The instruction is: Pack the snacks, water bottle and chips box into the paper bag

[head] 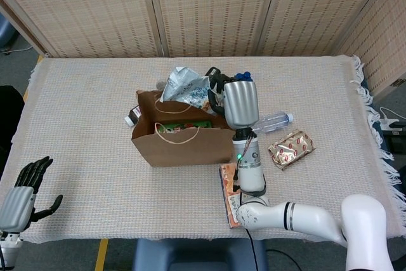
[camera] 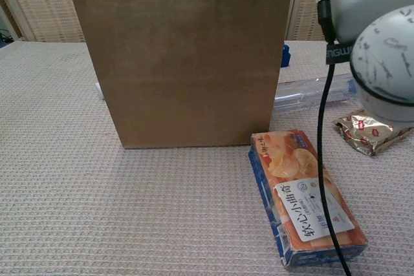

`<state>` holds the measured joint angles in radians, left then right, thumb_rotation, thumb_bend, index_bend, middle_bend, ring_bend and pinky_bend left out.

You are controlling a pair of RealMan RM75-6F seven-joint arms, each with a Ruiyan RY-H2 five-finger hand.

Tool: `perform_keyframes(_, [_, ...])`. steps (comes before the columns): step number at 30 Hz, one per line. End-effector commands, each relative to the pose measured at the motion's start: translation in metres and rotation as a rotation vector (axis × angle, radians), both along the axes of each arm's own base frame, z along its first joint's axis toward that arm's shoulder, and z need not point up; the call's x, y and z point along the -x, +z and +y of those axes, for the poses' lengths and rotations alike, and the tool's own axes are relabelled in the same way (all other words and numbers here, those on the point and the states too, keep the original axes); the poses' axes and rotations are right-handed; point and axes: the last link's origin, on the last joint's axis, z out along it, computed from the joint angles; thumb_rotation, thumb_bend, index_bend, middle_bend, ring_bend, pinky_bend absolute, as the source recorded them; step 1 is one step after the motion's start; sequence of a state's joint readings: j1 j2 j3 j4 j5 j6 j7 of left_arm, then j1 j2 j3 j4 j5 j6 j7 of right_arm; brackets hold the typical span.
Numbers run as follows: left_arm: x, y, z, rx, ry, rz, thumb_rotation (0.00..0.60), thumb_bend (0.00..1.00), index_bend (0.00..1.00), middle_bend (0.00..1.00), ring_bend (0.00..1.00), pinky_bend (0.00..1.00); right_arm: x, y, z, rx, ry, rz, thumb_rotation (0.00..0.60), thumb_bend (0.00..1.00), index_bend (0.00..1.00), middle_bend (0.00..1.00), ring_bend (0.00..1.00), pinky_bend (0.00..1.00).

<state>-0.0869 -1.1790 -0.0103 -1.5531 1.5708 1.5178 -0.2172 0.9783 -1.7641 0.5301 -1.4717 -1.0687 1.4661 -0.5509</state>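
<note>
Right hand (head: pixel 236 99): we see it grip a silver-blue snack bag (head: pixel 185 86) over the far rim of the paper bag (head: pixel 183 144).
Left hand (head: pixel 24 188): holding nothing, fingers spread, well left of the paper bag.
Water bottle (head: pixel 273 121): lying just right of the paper bag.
Chips box (camera: pixel 304 196): flat, in front of the paper bag's right corner.
Gold snack packet (head: pixel 291 148): right of the paper bag, nearer than the bottle.

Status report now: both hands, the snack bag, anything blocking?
Right hand holds snack bag over paper bag opening. Left hand open, idle. Water bottle, chips box unpacked. No blockage.
</note>
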Motion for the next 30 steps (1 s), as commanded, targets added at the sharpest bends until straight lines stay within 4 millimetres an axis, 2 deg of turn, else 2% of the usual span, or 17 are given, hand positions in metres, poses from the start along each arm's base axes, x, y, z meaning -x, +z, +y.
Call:
perform_keyframes(1, [0.0, 0.0, 0.0, -0.002, 0.0, 0.0, 0.6, 0.35, 0.0, 0.0, 0.0, 0.02, -0.001, -0.005, 0.002, -0.035, 0.003, -0.007, 0.6, 0.35, 0.47, 0.67, 0.56, 0.72])
perform_keyframes(3, [0.001, 0.0, 0.0, -0.002, 0.002, -0.002, 0.6, 0.35, 0.0, 0.0, 0.0, 0.02, -0.001, -0.007, 0.003, -0.053, 0.008, -0.011, 0.6, 0.28, 0.36, 0.6, 0.46, 0.61])
perform_keyframes(5, [0.001, 0.001, 0.0, -0.004, 0.002, -0.003, 0.6, 0.35, 0.0, 0.0, 0.0, 0.02, -0.001, -0.006, 0.004, -0.075, 0.009, -0.028, 0.6, 0.2, 0.2, 0.49, 0.32, 0.46])
perform_keyframes(8, [0.0, 0.002, 0.0, -0.008, -0.002, -0.004, 0.6, 0.35, 0.0, 0.0, 0.0, 0.02, -0.003, -0.002, 0.005, -0.085, 0.01, -0.046, 0.6, 0.16, 0.04, 0.36, 0.19, 0.33])
perform_keyframes(10, [0.0, 0.002, 0.0, -0.009, -0.002, -0.005, 0.6, 0.35, 0.0, 0.0, 0.0, 0.02, -0.003, 0.001, 0.006, -0.083, 0.012, -0.057, 0.6, 0.15, 0.0, 0.34, 0.16, 0.3])
perform_keyframes(14, [-0.001, 0.002, -0.001, -0.008, -0.004, -0.002, 0.6, 0.35, 0.0, 0.0, 0.0, 0.02, 0.0, 0.012, 0.01, -0.07, 0.016, -0.073, 0.6, 0.15, 0.0, 0.32, 0.15, 0.27])
perform_keyframes(18, [-0.002, 0.003, -0.002, -0.012, -0.008, 0.0, 0.6, 0.35, 0.0, 0.0, 0.0, 0.02, 0.014, 0.03, 0.017, -0.053, 0.023, -0.078, 0.6, 0.15, 0.0, 0.32, 0.15, 0.26])
perform_keyframes(22, [-0.002, 0.004, -0.003, -0.014, -0.009, 0.003, 0.6, 0.35, 0.0, 0.0, 0.0, 0.02, 0.043, 0.058, 0.025, -0.047, 0.002, -0.05, 0.6, 0.15, 0.0, 0.32, 0.15, 0.22])
perform_keyframes(26, [-0.003, 0.003, -0.004, -0.016, -0.015, 0.009, 0.6, 0.35, 0.0, 0.0, 0.0, 0.02, 0.091, 0.085, 0.037, -0.11, -0.077, 0.015, 0.6, 0.15, 0.0, 0.31, 0.13, 0.2])
perform_keyframes(30, [-0.006, 0.0, -0.005, -0.007, -0.022, 0.021, 0.6, 0.35, 0.0, 0.0, 0.0, 0.02, 0.144, 0.1, 0.052, -0.187, -0.182, 0.09, 0.6, 0.12, 0.0, 0.28, 0.12, 0.17])
